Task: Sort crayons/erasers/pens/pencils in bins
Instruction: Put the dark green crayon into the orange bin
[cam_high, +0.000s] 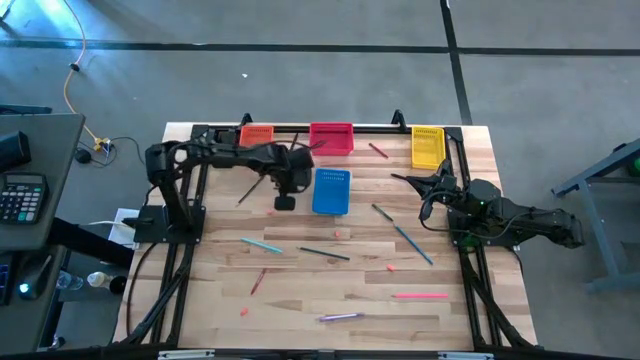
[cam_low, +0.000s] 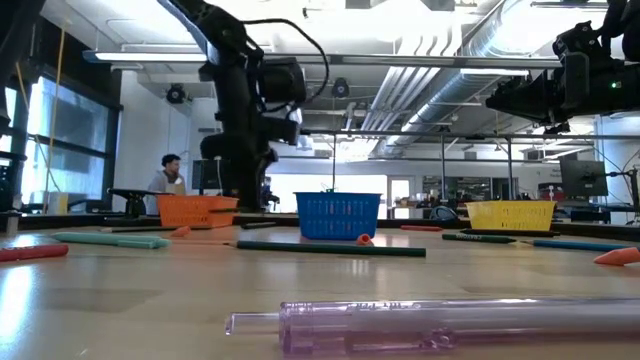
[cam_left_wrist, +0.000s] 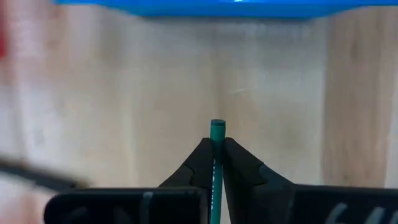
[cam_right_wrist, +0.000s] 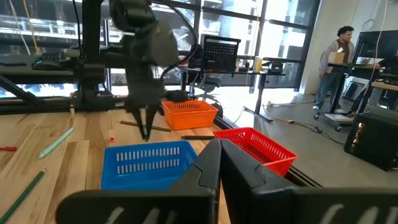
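Note:
My left gripper points down just left of the blue bin and is shut on a thin green pencil. In the high view the gripper hides that pencil. A dark pencil lies on the table beside it. The orange bin, red bin and yellow bin stand along the far edge. Pens, pencils, crayons and erasers lie scattered on the table. My right gripper is shut and level at the right side, holding nothing. My left gripper pinches the green pencil close to one end between its two fingertips. The fingers come from above, pointing down, and lie across the pencil. A short stub juts past them toward the blue bin. The rest runs back under the wrist, out of sight.
A blue pen, a pink pen and a purple pen lie in the near right half. A red crayon lies between the red and yellow bins. A person stands in the room beyond the table.

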